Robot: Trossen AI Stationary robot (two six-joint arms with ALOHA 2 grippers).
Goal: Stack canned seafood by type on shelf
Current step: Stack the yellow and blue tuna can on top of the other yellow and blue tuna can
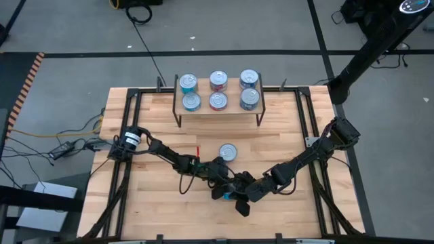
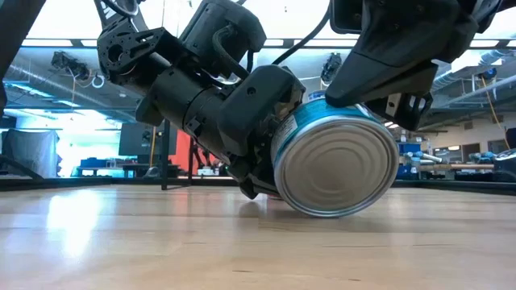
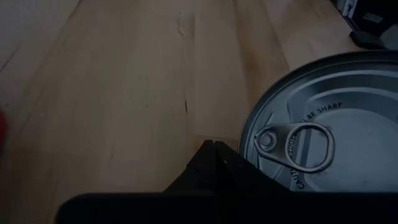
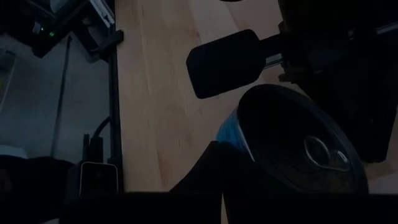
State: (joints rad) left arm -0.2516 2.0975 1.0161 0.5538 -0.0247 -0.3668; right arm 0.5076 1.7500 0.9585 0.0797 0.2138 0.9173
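between the shut left gripper (image 1: 218, 177) and shut right gripper (image 1: 242, 196), the tilted blue can (image 2: 334, 157) sits ungripped; it could roll away.

Both arms are matte black with chunky joints (image 2: 201, 97), black cables and a white-banded left base (image 1: 132, 139).

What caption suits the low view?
Both arms crowd a tilted blue-label can on the wooden table.

A blue-sided tin (image 4: 292, 140) (pull-tab top showing) lies tilted on the wooden tabletop (image 4: 155, 118).
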